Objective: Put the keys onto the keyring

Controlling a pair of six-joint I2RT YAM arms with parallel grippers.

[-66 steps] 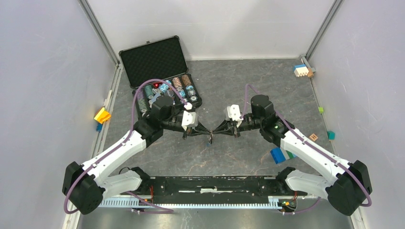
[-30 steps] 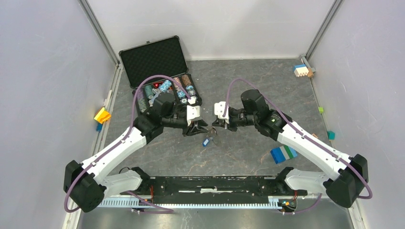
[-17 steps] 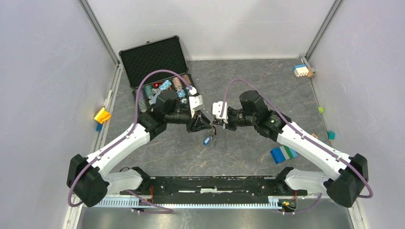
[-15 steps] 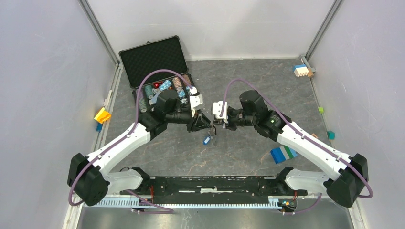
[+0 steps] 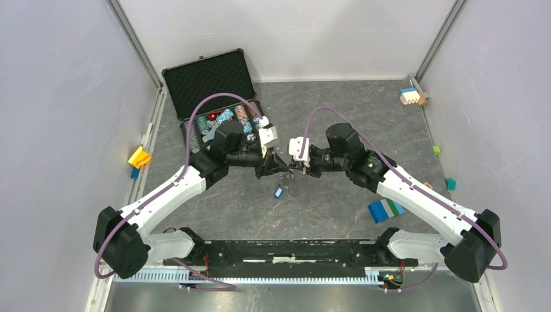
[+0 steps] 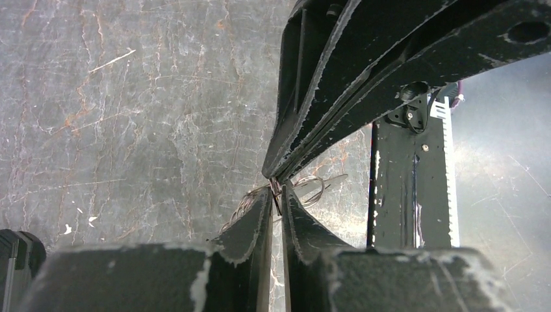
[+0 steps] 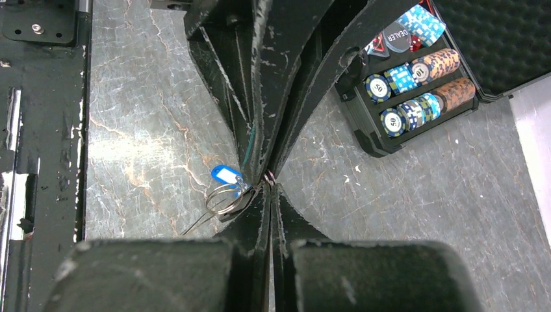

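From the top camera I see my left end effector and right end effector meeting tip to tip over the grey, marble-veined bench. The blue-tagged key sits just below them, and an open black foam-lined case lies behind. On the left wrist camera my scuffed black fingers are pinched to a slit on the thin wire of the keyring, whose steel loops fan out to either side; the other pair closes on the same spot from above. On the right wrist camera those fingers are likewise nearly closed on the ring, with its loop and the blue tag touching just to the left. I cannot tell whether the key is threaded. Round poker chips in the case read "50", and one reads "DEALER".
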